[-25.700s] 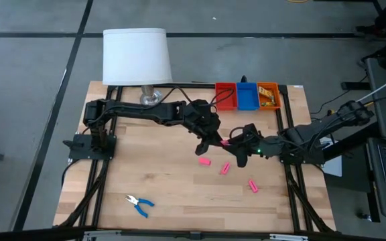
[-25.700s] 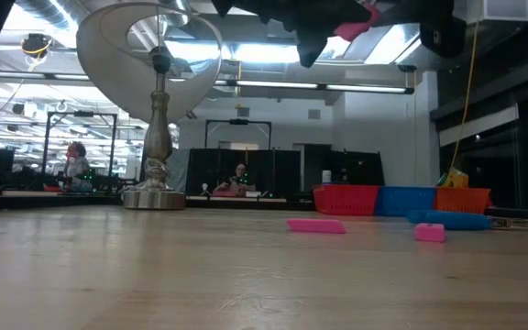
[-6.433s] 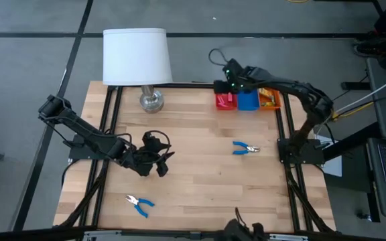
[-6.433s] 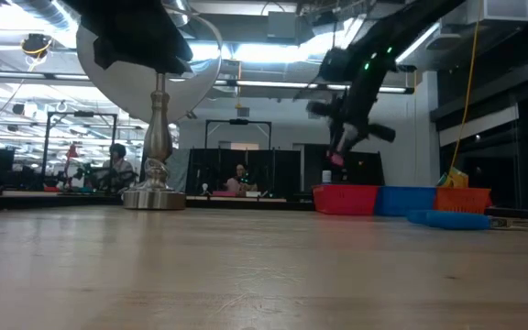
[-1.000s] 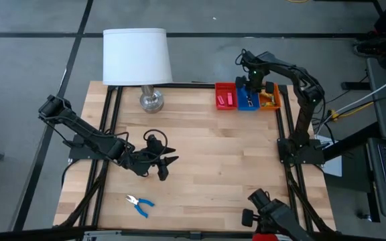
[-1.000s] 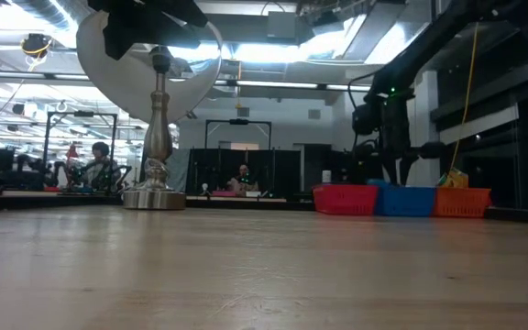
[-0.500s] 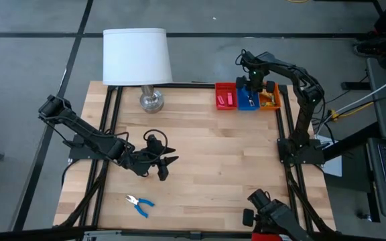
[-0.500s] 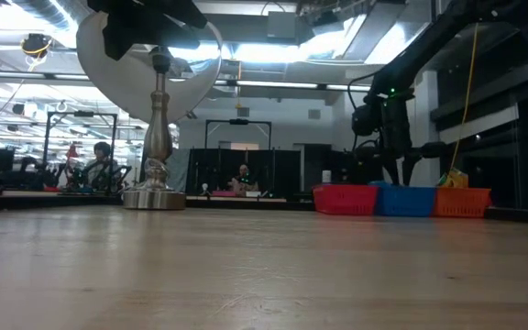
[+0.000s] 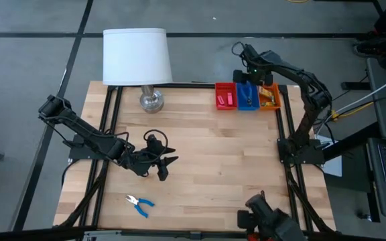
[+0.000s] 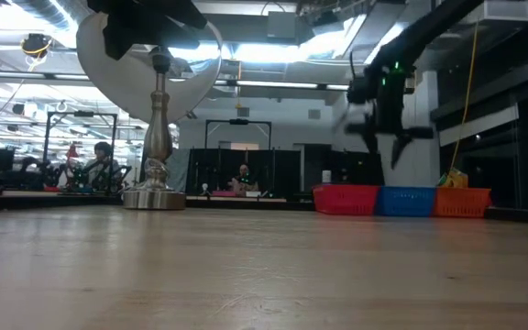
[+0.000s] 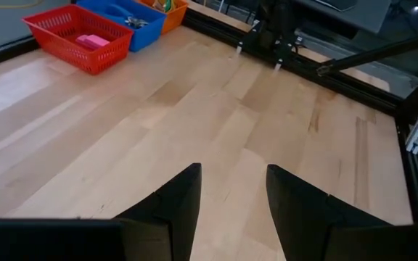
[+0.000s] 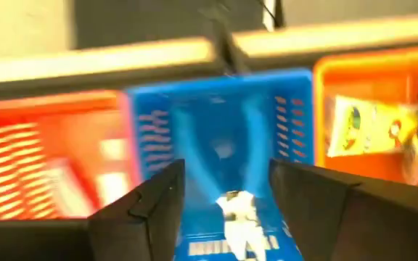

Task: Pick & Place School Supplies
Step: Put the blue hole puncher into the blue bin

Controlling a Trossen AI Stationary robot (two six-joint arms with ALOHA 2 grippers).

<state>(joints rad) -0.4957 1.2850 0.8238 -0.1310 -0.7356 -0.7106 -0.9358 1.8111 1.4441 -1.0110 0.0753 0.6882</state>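
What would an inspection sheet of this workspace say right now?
Surface: wooden table, mostly bare.
Job's things: blue-handled pliers near the front edge; another pair in the blue tray; pink blocks in the red tray; yellow pieces in the orange tray.
Clutter: lamp at the back.
Hands: left hand open, empty, above mid-table; right hand open above the blue tray.
Cables: black cable behind the lamp.
Surroundings: people beyond the table.

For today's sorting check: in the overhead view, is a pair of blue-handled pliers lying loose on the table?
Yes, blue-handled pliers lie on the table near its front left corner.

Both hands open: left (image 9: 167,165), right (image 9: 248,86).
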